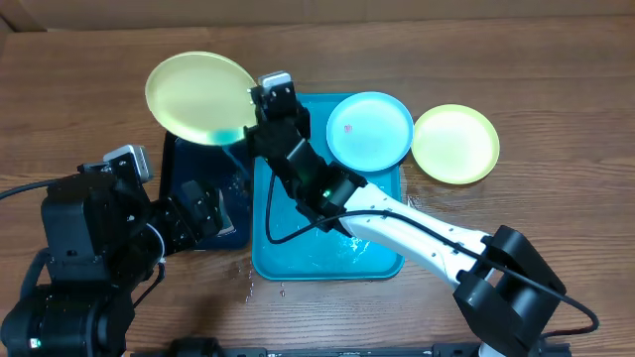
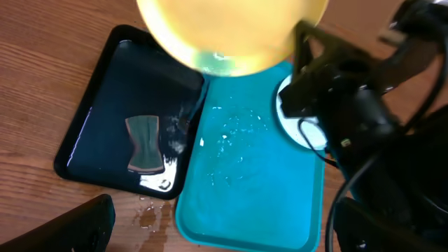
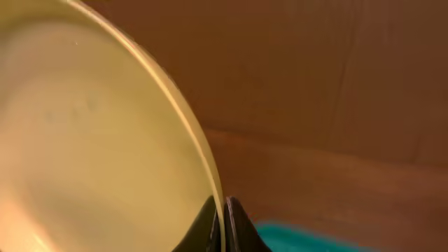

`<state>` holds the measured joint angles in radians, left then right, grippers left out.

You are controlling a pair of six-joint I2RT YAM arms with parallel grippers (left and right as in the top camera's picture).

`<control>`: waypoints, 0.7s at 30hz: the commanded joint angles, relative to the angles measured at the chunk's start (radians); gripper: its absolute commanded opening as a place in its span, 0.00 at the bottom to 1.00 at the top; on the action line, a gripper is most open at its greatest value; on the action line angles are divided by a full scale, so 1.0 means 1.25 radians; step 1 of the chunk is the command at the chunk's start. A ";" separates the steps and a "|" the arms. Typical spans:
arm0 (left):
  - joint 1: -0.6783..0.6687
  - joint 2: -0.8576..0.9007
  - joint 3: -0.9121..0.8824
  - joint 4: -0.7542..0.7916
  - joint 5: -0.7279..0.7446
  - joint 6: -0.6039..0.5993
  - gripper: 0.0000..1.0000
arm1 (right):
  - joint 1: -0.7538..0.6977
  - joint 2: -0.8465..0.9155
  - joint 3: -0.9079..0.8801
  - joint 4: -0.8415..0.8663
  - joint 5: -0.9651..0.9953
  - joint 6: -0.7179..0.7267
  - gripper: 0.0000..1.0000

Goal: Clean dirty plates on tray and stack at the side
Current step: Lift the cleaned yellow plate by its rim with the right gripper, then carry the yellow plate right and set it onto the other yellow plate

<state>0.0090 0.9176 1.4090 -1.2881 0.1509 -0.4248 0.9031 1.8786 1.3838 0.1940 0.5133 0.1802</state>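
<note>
The right gripper (image 1: 256, 99) pinches the yellow plate (image 1: 198, 97) by its rim, above the black tray's (image 2: 105, 91) far end. The sponge (image 2: 145, 143) on that tray lies nearer the spread left gripper (image 1: 206, 210).

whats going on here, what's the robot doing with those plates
The right gripper is shut on the rim of a yellow-green plate, holding it up over the black tray. The left gripper hangs open, empty. A blue plate sits at the turquoise tray's far corner, and a second yellow-green plate lies beside it.
</note>
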 commanded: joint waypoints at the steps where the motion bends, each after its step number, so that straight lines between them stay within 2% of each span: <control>1: 0.003 0.007 0.008 0.001 -0.010 -0.014 1.00 | 0.005 -0.001 0.014 0.094 0.031 -0.208 0.04; 14: 0.003 0.029 0.008 0.001 -0.010 -0.014 1.00 | 0.005 -0.001 0.014 0.293 0.020 -0.485 0.04; 21: 0.003 0.036 0.008 0.001 -0.010 -0.014 1.00 | 0.005 -0.001 0.014 0.384 0.020 -0.529 0.04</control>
<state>0.0090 0.9581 1.4090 -1.2881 0.1459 -0.4248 0.9039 1.8801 1.3849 0.6418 0.5316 -0.4309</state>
